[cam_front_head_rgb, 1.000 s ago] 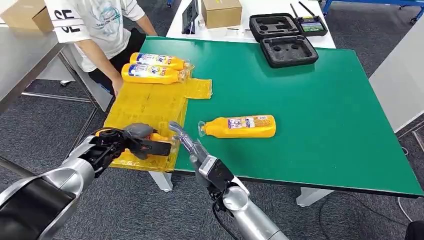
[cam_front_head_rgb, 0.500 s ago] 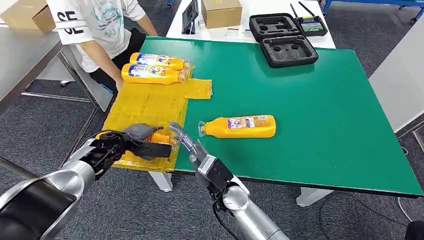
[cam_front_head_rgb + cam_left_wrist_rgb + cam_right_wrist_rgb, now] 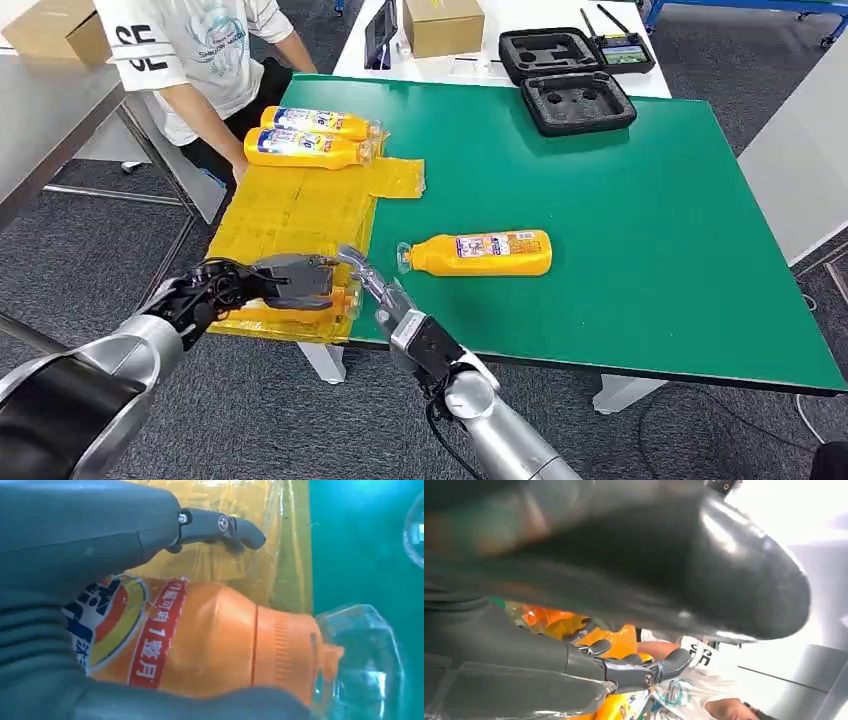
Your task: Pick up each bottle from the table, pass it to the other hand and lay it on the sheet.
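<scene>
Over the yellow sheet [image 3: 290, 215], left hand [image 3: 290, 282] is open above a half-hidden bottle [image 3: 200, 640].

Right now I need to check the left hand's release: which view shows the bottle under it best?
Left wrist view: the bottle lies large, label and clear cap sharp, under the left hand. Head view shows only an orange sliver beside that hand. Right wrist view shows blurred orange patches.

Left hand [image 3: 290, 281]: shifted toward 1 o'clock, further over the sheet [image 3: 290, 215]; right hand [image 3: 368, 280] almost still
</scene>
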### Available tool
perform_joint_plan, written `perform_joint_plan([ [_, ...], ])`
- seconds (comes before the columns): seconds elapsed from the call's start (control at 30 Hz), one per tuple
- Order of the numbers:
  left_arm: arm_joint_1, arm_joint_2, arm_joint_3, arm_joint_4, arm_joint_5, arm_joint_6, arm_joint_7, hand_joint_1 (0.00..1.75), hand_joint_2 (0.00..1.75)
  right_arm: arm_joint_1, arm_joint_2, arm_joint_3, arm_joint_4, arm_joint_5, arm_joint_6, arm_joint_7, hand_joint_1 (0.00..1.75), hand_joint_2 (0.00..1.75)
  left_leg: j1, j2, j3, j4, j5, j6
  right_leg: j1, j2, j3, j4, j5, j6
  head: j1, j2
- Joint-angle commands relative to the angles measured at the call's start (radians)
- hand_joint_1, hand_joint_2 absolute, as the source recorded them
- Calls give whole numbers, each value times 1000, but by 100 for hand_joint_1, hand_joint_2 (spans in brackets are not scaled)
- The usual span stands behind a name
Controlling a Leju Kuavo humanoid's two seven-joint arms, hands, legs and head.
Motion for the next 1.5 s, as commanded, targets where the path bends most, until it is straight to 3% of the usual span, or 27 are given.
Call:
perform_joint_plan([
  [0.03, 6, 4, 29, 50, 0, -11, -2, 0, 0, -31, -17, 22, 49, -2, -2, 3, 0, 0, 1, 2, 2, -1, 0, -1, 1, 2, 1, -2, 1, -1, 0, 0],
  [0.27, 9, 4, 38, 46, 12, 11, -22, 0, 0, -26, -16, 14, 50, -5, -5, 13, 0, 0, 1, 2, 1, -1, 0, -1, 1, 2, 1, -1, 1, -1, 0, 0],
  [0.4, 21, -3, 73, 24, 32, 143, -54, 0, 0, -13, -18, 3, 50, 4, -17, 32, 0, 0, 1, 1, 1, -1, 0, -1, 1, 1, 1, -1, 0, -1, 0, 0],
  [0.47, 35, -25, 90, 10, 22, 340, -50, 0, 0, 2, -19, -7, 31, 5, -6, 41, 0, 0, 2, 1, 2, -1, 0, -1, 2, 1, 2, -2, 1, -2, 0, 0],
  [0.57, 58, -61, 99, -21, -67, 969, -35, 0, 0, 13, -17, -2, 16, 10, 24, 54, 0, 0, 2, -2, 1, -1, 0, -1, 3, -2, 2, -3, 0, -1, 0, 0],
  [0.63, 101, -64, 194, -134, -90, 1168, -77, 0, 0, -1, -7, 18, 40, 13, 33, 56, 0, 0, 2, -2, 0, 0, 0, -1, 2, -2, 1, -2, 0, -1, 0, 0],
  [0.67, 150, -68, 285, -249, -226, 1168, -54, 0, 0, -7, -5, 24, 48, 13, 33, 57, 0, 0, 1, -1, -1, 0, 0, -1, 1, -1, -1, -1, 0, -1, 0, 0],
  [0.7, 218, -136, 547, -406, -372, 1168, -159, 0, 0, -19, -2, 39, 66, 12, 39, 53, 0, 0, 1, 0, -1, 0, -1, -1, 2, 0, -1, -1, 0, -1, 0, 0],
  [0.73, 255, -160, 625, -535, -501, 1168, -178, 0, 0, -22, 1, 41, 75, 2, 46, 51, 0, 0, 1, 1, -1, 0, -1, -1, 1, 1, -1, -1, 0, -1, 0, 0],
  [0.77, 258, -170, 621, -535, -422, 1168, -178, 0, 0, -25, 2, 47, 84, -1, 50, 51, 0, 0, 1, -1, -2, 0, -1, -1, 1, -1, -2, -1, 0, -1, 0, 0],
  [0.83, 310, -179, 635, -723, -441, 1168, -178, 0, 0, -33, 5, 62, 105, -7, 57, 45, 0, 0, 0, -2, -4, 1, 0, 0, 0, -2, -4, -1, 0, 0, 0, 0],
  [0.9, 310, -179, 635, -723, -441, 1168, -178, 0, 0, -33, 5, 62, 105, -7, 57, 45, 0, 0, 1, 2, -5, 1, 0, 0, 0, 2, -6, 0, 0, 0, 1, 0],
  [1.03, 360, -195, 653, -1002, -546, 1168, -178, 0, 0, -44, 5, 78, 124, -14, 65, 40, 0, 0, 2, 6, -3, 1, -2, -2, 2, 5, -4, -1, 0, -2, 0, 0],
  [1.17, 379, -199, 627, -1152, -633, 1168, -178, 0, 0, -56, 6, 82, 136, -20, 65, 39, 0, 0, 3, 4, -6, 2, -1, -1, 3, 4, -8, 0, 2, -4, 0, 0],
  [1.3, 406, -246, 601, -1069, -471, 1168, -178, 0, 0, -87, -28, 71, 101, 41, -78, 67, 0, 0, 2, 6, -4, 0, -2, -1, 2, 6, -6, -1, 2, -3, -2, 0],
  [1.37, 424, -254, 551, -907, -139, 1168, -178, 0, 0, -115, -73, 39, 50, 130, -168, 130, 0, 0, 1, 3, -4, -1, 0, -1, 2, 3, -5, -2, 2, -3, -1, 0],
  [1.4, 424, -254, 551, -907, -139, 1168, -178, 0, 0, -115, -73, 39, 50, 130, -168, 130, 0, 0, 1, 2, -4, -1, 0, -1, 1, 2, -4, -2, 2, -3, -2, 0],
  [1.47, 463, -213, 449, -816, 170, 1168, -178, 0, 0, -175, -129, -20, 26, 213, -189, 193, 0, 0, 1, 1, -3, -2, 1, -1, 1, 0, -3, -3, 3, -3, -2, 0],
  [1.5, 479, -188, 390, -777, 303, 1168, -178, 0, 0, -213, -152, -30, 40, 272, -201, 236, 0, 175, -1, 1, -3, -2, 1, 0, 0, 0, -4, -3, 3, -2, -1, 0],
])
